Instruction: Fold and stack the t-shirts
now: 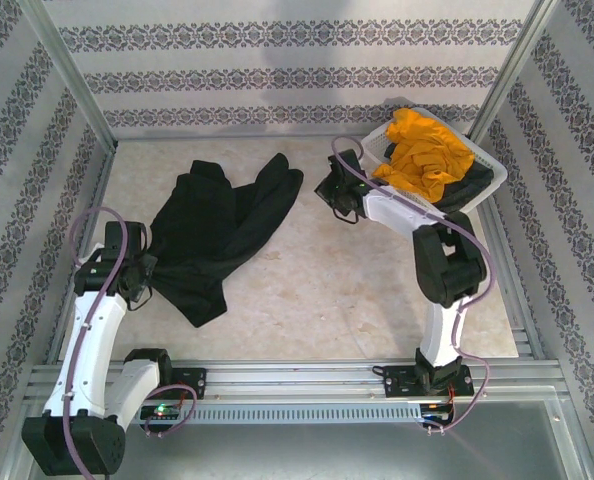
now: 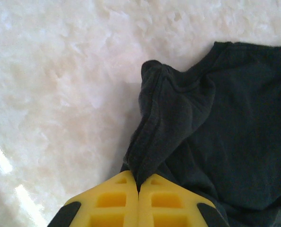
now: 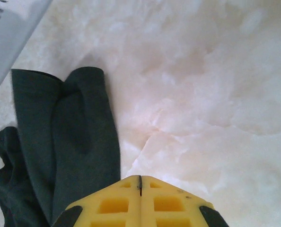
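T-shirt (image 1: 217,235), solid black, rumpled, flat on table (image 1: 327,290)

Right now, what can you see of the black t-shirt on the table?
The black t-shirt is soft matte cloth, crumpled and unfolded, left of centre on the pale table. Two lobes reach toward the far wall. The left tool is shut on a ridge of cloth at its near-left edge.
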